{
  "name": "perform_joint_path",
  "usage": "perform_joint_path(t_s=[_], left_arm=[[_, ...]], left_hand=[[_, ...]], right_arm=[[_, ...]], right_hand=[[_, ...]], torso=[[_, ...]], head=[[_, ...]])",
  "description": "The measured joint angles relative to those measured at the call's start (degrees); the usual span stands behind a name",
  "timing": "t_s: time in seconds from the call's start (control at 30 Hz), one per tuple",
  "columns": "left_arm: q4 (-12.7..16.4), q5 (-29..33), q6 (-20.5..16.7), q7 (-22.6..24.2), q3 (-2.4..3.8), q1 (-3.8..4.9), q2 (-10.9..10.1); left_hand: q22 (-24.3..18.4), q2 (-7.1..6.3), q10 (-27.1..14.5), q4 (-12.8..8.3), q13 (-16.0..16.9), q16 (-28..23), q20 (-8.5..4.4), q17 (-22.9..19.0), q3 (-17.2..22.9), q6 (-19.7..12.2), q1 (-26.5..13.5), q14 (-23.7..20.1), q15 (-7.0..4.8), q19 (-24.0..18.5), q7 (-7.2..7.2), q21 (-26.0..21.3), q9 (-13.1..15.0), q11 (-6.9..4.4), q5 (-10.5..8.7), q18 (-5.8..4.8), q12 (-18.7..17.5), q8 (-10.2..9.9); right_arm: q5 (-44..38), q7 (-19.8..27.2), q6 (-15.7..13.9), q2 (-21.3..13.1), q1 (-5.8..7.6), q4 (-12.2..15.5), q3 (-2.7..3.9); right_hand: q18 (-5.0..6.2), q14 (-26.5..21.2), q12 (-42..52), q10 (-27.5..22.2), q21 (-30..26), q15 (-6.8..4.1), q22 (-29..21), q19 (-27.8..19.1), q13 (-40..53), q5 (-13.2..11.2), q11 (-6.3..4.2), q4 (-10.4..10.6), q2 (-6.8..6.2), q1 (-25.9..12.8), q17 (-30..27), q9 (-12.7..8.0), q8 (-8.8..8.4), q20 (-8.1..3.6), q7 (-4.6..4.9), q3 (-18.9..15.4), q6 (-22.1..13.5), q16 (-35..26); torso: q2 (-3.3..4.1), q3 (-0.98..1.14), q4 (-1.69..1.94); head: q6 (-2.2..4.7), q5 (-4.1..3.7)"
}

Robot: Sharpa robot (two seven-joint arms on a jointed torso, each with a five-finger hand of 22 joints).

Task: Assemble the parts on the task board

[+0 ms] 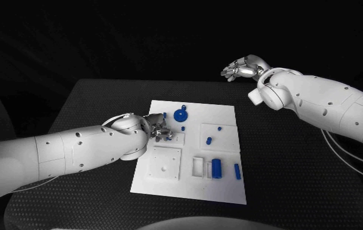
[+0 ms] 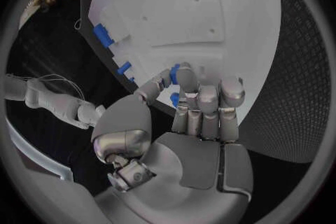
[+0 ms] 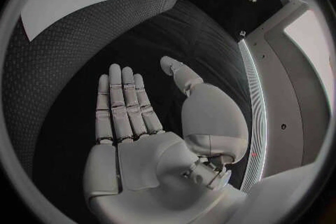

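On the black table [image 1: 98, 99], the left hand [image 1: 155, 128] pinches a blue peg [image 2: 175, 71] over the board [image 1: 227, 115]; the right hand [image 1: 243, 68] hovers flat, empty, farther off.

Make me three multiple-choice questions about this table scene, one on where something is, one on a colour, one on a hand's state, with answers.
1. Where is the right hand?
A. above the white task board
B. beyond the board's far edge, off it
C. under the left arm

2. What colour is the round gear-like part?
A. blue
B. red
C. green

3. How is the right hand?
A. gripping a part
B. holding nothing, fingers extended
C. pressing the board

Answers: 1 B, the head view shows it past the board; 2 A, it shows blue on the white plate; 3 B, the right wrist view shows a bare palm.
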Motion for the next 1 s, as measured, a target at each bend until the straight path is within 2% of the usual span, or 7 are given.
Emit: perform_joint_path(t_s=[0.3,0.73,0.83,1.0], left_arm=[[-0.1,0.0,0.2,-0.2,0.04,0.01,0.1],[-1.1,0.0,1.9,-0.6,0.18,0.2,1.0],[-1.3,0.0,2.5,-0.6,0.22,0.29,1.1],[-1.5,-0.1,3.2,-0.8,0.27,0.38,1.4]], left_hand=[[0.0,0.0,0.2,0.0,0.0,0.0,-0.11,0.0,0.0,0.2,0.0,0.3,-0.16,-0.1,-0.28,0.0,0.0,-0.19,0.0,0.0,0.0,-0.2],[0.0,-0.23,0.8,0.0,0.2,0.0,-0.18,0.2,0.0,0.7,0.2,0.4,-0.61,-0.2,-0.68,0.0,0.0,-0.45,-0.01,0.0,0.0,0.5],[0.0,-0.6,1.0,0.5,0.4,0.0,-0.17,0.4,-0.5,1.1,0.6,0.4,-0.61,-0.2,-0.65,0.0,0.0,-0.67,-1.01,0.0,0.0,0.5],[0.0,-0.61,1.1,0.6,0.5,0.0,-0.17,0.5,-0.4,1.1,0.6,0.4,-0.62,-0.2,-0.7,0.0,0.0,-0.75,-1.23,0.0,0.0,0.5]], right_arm=[[0.0,0.0,0.0,0.0,0.0,0.0,-0.01],[0.0,0.0,0.0,0.0,0.0,0.1,-0.01],[0.0,0.0,0.0,0.0,0.0,0.1,-0.01],[0.0,0.0,0.0,0.0,0.0,0.1,-0.01]], right_hand=[[0.0,0.0,0.0,0.0,0.0,0.0,0.1,0.0,-0.1,0.0,0.0,0.0,0.0,0.0,0.0,0.0,0.0,0.0,0.0,0.0,0.0,0.0],[0.01,0.0,0.0,0.0,0.0,0.0,0.1,0.0,-0.1,0.0,0.0,0.0,0.0,0.0,0.0,0.0,0.0,0.0,0.0,0.0,0.0,0.0],[0.0,0.0,0.0,0.0,0.0,0.0,0.1,0.0,-0.1,0.0,0.0,0.0,0.0,0.0,0.0,0.0,0.0,0.0,0.0,0.0,0.0,0.0],[0.0,0.0,0.0,0.0,-0.2,0.0,0.1,0.0,-0.1,0.0,0.0,0.0,0.0,0.0,0.1,0.0,0.0,0.0,0.0,0.0,0.0,0.0]], torso=[[0.01,-0.03,0.01],[0.0,0.03,-0.03],[0.0,0.07,-0.08],[0.0,0.1,-0.09]], head=[[-0.01,-0.09],[0.04,0.01],[0.08,0.02],[0.09,-0.02]])
